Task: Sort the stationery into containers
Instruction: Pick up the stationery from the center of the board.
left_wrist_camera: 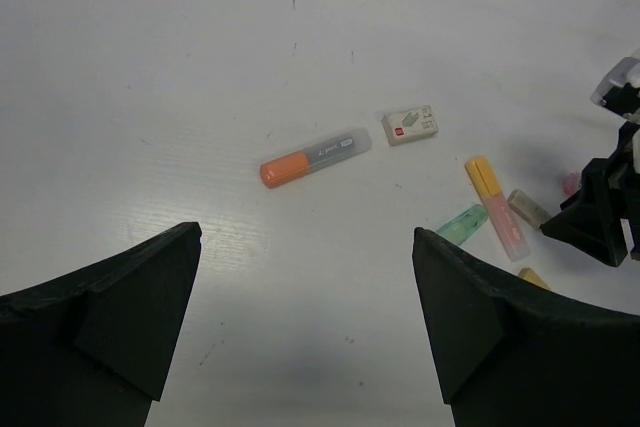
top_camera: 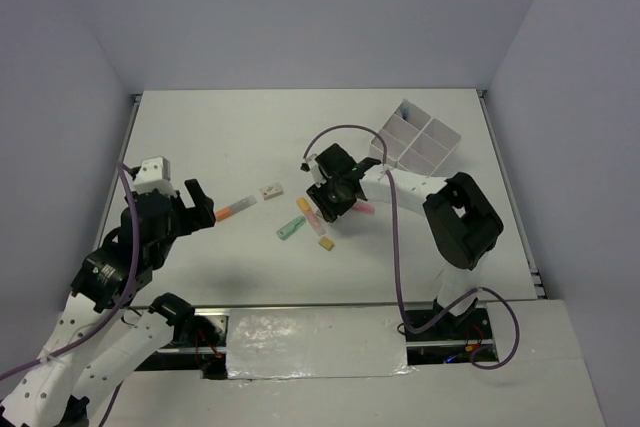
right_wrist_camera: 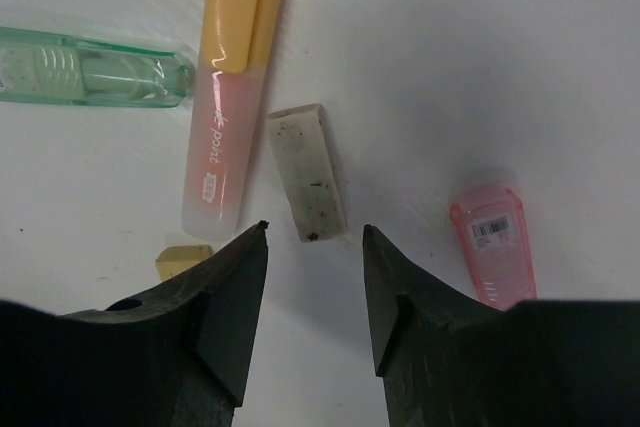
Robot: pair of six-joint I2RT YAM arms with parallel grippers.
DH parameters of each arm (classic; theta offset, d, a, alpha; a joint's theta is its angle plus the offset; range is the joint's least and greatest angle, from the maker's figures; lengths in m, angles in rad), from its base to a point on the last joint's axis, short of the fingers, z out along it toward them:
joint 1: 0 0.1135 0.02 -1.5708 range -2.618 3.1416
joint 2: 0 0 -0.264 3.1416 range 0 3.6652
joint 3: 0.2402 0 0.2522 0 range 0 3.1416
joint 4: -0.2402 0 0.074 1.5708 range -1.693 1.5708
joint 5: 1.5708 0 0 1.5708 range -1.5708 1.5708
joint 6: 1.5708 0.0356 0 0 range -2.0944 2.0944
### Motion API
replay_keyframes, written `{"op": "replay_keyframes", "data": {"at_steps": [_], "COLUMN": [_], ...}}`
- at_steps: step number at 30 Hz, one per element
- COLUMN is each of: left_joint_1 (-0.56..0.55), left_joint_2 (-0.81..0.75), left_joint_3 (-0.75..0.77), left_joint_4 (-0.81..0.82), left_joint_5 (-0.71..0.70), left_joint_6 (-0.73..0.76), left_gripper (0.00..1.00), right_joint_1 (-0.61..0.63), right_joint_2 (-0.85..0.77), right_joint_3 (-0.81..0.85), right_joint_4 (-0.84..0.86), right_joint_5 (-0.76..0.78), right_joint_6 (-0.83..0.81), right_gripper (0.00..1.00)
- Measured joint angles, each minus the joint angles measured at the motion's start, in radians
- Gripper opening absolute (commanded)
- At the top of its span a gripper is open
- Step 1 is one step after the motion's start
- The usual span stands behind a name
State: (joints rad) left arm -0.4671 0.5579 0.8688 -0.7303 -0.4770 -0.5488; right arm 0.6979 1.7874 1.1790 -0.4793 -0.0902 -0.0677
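Note:
My right gripper is open and empty, low over a cluster of stationery. A dirty white eraser lies just ahead of its fingertips, between their lines. Beside it lie a yellow-and-pink marker, a green marker, a small yellow eraser and a pink item. My left gripper is open and empty, short of an orange marker and a labelled eraser. The white four-compartment box stands at the back right.
Something bluish shows at the box's far corner. The right arm's elbow hangs over the table to the right of the cluster. The table's edges run along the left and right walls.

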Motion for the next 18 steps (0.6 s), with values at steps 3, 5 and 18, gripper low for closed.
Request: {"op": "replay_keyframes", "data": {"at_steps": [3, 5, 18], "left_joint_1": [0.0, 0.0, 0.0], "left_joint_2": [0.005, 0.005, 0.012], "left_joint_3": [0.0, 0.0, 0.0], "left_joint_4": [0.0, 0.0, 0.002], "left_joint_5": [0.007, 0.009, 0.02], "left_joint_6": [0.0, 0.0, 0.004], "left_gripper": [0.99, 0.99, 0.99], "right_joint_1": [0.0, 0.0, 0.0], "right_joint_2": [0.042, 0.064, 0.095], "right_joint_3": [0.013, 0.017, 0.036], "right_joint_4": [0.002, 0.009, 0.037], "right_joint_5": [0.0, 0.002, 0.038], "right_joint_6": [-0.001, -0.001, -0.009], "right_gripper": [0.54, 0.54, 0.1]}}
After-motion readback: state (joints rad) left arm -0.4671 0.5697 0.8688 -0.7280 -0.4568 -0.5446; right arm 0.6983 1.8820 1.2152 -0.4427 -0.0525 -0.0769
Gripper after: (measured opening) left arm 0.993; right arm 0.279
